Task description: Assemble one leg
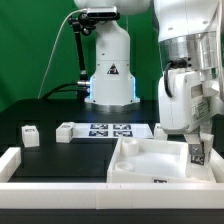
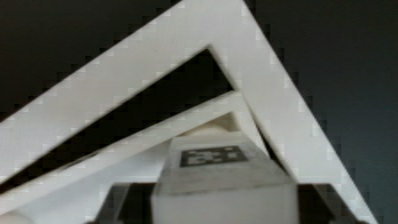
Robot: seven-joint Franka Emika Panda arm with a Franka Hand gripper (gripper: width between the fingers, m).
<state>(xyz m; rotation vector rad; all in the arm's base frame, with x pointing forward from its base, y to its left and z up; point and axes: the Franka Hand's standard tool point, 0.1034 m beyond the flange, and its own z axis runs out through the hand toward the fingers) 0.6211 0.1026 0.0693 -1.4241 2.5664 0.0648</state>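
A white leg [image 1: 196, 153], a small chunky block with a black-and-white marker tag facing the camera, is being held at the lower end of the gripper [image 1: 195, 158] on the exterior view's right, where the arm's large white body is hanging over the scene. The fingers are being kept closed on this leg, which is being carried upright just above the white square tray [image 1: 140, 165], over the side of it nearest the exterior view's right; whether the leg is touching the tray's floor cannot be told. In the wrist view, the same leg [image 2: 219, 170] is being shown close up between the dark fingers [image 2: 128, 198], its tag turned toward the lens, and the tray's raised rim [image 2: 267, 80] is being seen beyond it as slanting white bands against the dark table. Three more small white blocks are lying on the black table [image 1: 50, 150]: one block [image 1: 30, 135] toward the exterior view's left, a second block [image 1: 66, 131] just beside the marker board [image 1: 113, 130], which is lying flat behind the tray, and a third partly hidden behind the gripper. A white rail [image 1: 20, 165] is bordering the table at the near edge.
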